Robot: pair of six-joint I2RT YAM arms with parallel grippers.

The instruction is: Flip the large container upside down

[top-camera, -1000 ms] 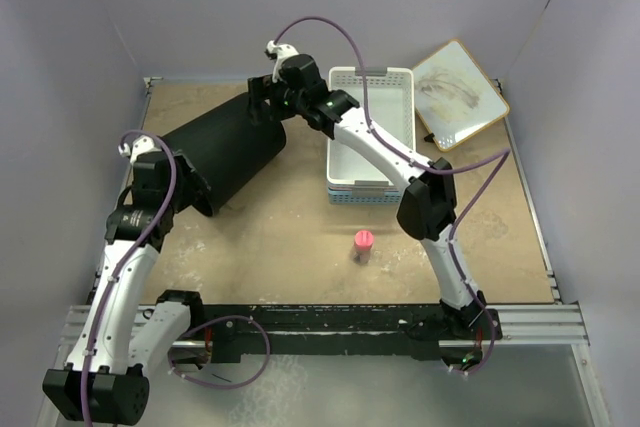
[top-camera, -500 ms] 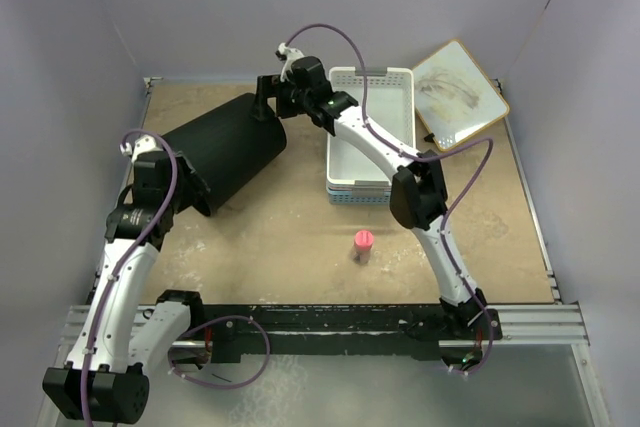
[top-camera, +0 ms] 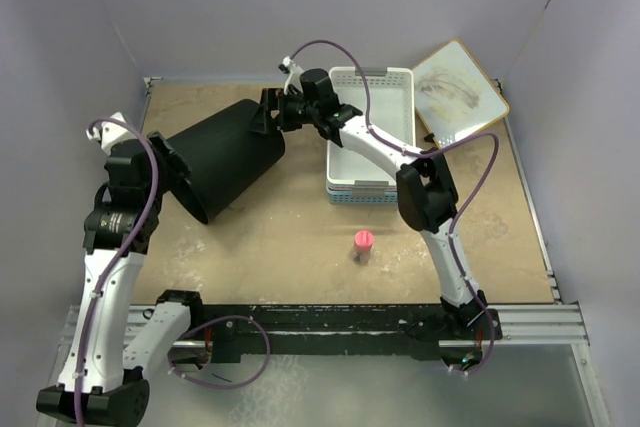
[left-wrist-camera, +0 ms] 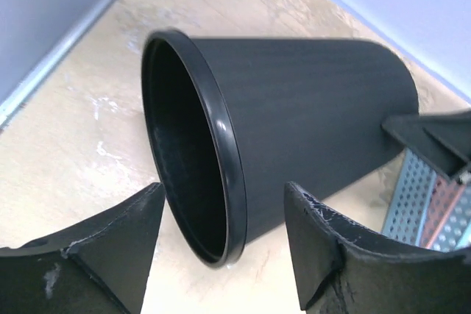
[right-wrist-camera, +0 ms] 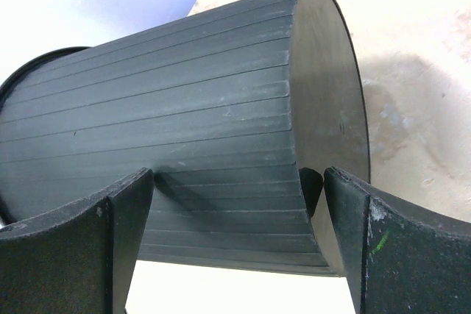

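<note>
A stack of perforated baskets (top-camera: 348,172), white on top, sits just right of the black bucket (top-camera: 225,152). A small pink cylinder (top-camera: 363,244) stands lower centre; a whiteboard (top-camera: 460,94) leans at upper right. The bucket lies on its side at upper left, mouth toward lower left. The left gripper (top-camera: 170,162) faces the mouth, jaws apart and empty. The right gripper (top-camera: 272,107), arm stretched far, straddles the base edge with its jaws spread wide.
</note>
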